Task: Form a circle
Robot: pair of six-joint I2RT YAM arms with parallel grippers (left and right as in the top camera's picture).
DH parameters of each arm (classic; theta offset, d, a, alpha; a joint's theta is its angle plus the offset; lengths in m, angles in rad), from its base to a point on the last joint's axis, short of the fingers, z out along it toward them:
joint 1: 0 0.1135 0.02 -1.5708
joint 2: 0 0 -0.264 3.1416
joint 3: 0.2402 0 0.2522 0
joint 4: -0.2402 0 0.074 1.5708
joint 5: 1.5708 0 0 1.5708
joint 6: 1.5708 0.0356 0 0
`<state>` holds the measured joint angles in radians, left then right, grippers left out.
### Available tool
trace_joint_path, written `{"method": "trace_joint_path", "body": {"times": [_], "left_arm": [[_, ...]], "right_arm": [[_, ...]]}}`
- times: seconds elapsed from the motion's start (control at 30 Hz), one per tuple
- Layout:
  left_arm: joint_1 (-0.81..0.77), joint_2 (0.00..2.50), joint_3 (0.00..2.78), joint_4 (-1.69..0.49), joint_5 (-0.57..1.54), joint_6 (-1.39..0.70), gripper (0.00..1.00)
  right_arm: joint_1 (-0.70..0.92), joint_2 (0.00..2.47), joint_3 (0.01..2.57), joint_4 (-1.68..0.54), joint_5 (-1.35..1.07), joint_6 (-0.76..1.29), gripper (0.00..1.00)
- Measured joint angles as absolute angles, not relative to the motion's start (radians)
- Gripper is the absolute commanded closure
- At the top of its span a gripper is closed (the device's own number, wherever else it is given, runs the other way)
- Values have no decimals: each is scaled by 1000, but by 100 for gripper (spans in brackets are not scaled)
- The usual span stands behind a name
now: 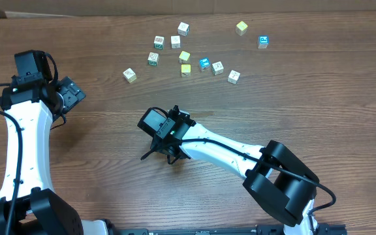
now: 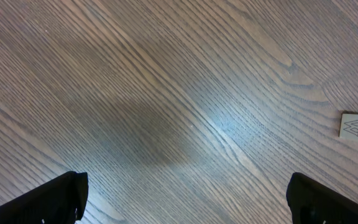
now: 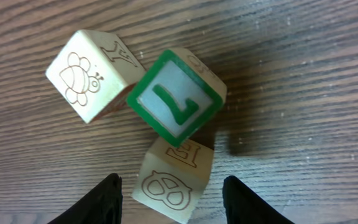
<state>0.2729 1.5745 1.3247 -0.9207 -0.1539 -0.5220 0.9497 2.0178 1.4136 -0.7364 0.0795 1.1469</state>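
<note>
Right wrist, cube cluster [image 3: 176, 102] touching, table [image 3: 303, 93] open rightward

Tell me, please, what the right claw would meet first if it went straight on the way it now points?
Probably the pretzel-printed cube, lying between the fingertips of the right claw and against the green-framed cube; its distance is unclear.

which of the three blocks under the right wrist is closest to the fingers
The pretzel-printed block, lying between the right fingers; the green-framed block and the bug-printed block sit beyond it.
</note>
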Motion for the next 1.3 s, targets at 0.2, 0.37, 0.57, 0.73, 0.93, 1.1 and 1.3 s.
{"method": "trace_joint_path", "body": {"times": [0.2, 0.37, 0.57, 0.73, 0.93, 1.1, 1.3], "left_arm": [[273, 1575, 1325, -921, -154, -522, 1], [273, 1575, 1325, -920, -154, -522, 0], [273, 1575, 1325, -921, -154, -522, 0], [273, 1575, 1325, -921, -154, -522, 1], [273, 1575, 1325, -920, -154, -522, 0], [273, 1575, 1325, -920, -154, -522, 0], [273, 1575, 1325, -921, -154, -522, 0]], "right_arm": [[950, 2018, 1414, -721, 83, 1148, 49], [950, 2021, 1414, -719, 82, 1148, 49], [950, 2021, 1414, -719, 84, 1152, 49], [950, 2028, 1414, -720, 86, 1160, 52], [950, 2034, 1414, -720, 87, 1174, 58], [950, 2034, 1414, -722, 86, 1177, 66], [950, 2034, 1414, -728, 83, 1179, 70]]}}
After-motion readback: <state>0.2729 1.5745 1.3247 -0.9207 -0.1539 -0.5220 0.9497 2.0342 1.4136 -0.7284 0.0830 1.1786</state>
